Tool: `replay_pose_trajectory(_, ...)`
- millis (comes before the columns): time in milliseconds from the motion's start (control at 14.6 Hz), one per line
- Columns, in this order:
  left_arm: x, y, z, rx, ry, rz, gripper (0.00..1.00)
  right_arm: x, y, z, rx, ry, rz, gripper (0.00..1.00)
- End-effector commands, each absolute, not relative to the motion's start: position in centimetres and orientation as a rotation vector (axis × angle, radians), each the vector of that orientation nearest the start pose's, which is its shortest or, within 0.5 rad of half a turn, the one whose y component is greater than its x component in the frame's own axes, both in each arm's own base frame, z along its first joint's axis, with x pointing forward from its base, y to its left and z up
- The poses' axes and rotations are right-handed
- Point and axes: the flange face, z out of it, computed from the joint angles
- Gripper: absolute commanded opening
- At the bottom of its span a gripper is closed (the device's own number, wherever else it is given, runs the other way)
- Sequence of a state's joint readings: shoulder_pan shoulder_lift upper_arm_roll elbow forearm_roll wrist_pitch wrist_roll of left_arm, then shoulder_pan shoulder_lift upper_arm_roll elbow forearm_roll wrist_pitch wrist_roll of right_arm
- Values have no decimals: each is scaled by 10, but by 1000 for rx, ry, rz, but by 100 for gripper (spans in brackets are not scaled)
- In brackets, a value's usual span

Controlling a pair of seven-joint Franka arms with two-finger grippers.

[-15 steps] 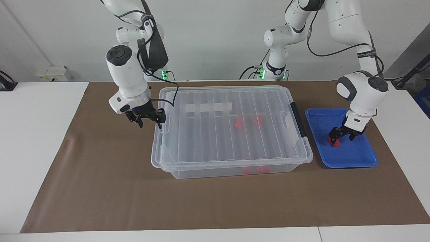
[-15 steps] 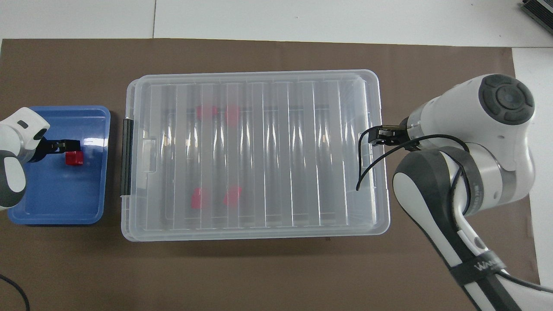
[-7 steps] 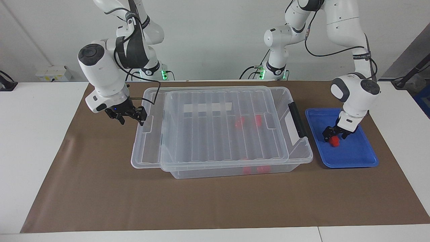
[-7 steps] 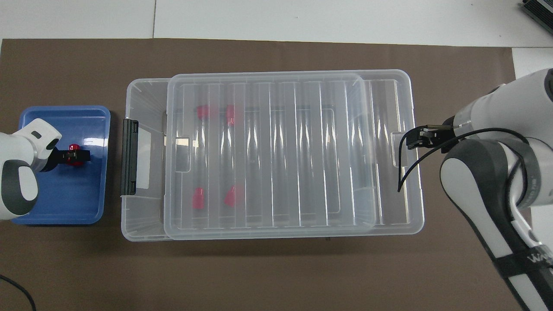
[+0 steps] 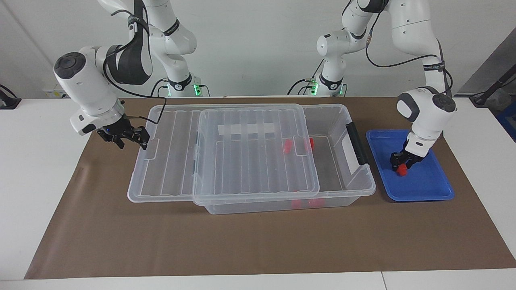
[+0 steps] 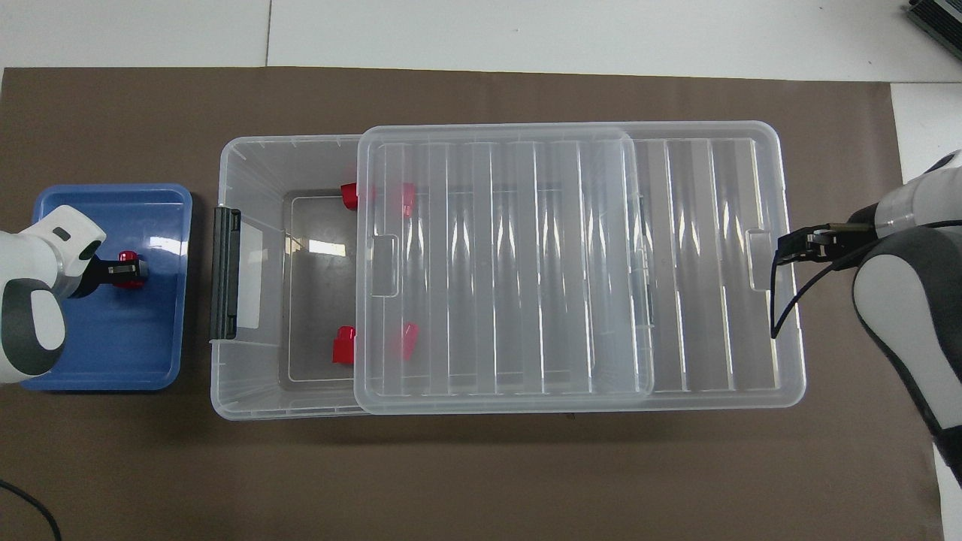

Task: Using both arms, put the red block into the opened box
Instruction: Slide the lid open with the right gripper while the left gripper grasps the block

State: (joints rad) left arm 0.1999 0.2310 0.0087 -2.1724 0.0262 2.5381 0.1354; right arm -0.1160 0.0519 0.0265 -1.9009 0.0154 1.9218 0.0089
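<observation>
Brown paper covers my table; my left gripper, jaws narrowed around the small light, rigid red plastic block directly beneath, is closing on its flat sides; my right gripper holds the clear ribbed lid's edge

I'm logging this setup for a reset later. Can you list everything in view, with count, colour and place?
box: one, clear, mid-table on the mat, part uncovered at the left arm's end.
lid: one, clear ribbed, slid partway off toward the right arm's end.
red blocks in the box: four, two nearer the robots, two farther.
tray: one, blue, beside the box at the left arm's end.
red block: one, in the tray.
mat: one, brown, covering the table.
left gripper: black, closing around the red block.
right gripper: black, at the lid's edge.
</observation>
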Motion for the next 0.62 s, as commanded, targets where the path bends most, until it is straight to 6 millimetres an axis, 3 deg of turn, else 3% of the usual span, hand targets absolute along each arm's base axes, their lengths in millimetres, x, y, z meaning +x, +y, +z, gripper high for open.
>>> replay_pose_trajectory(0,556,114,303,-3082,-68,-225,0,557,-64,468,-3113,162,57,83)
replay_pose_trajectory(137,559,111,305,-3082,-68,-225,0,557,-74,469,-3114,158,38,84)
replay_pose_trajectory(274,571,104,320,-3083,-52,-226,0,557,-79,469,-3114,156,35,85)
replay_pose_trajectory(548,606,78,394,-3106,-101,-142,0,555,-92,469,-3115,144,29,92)
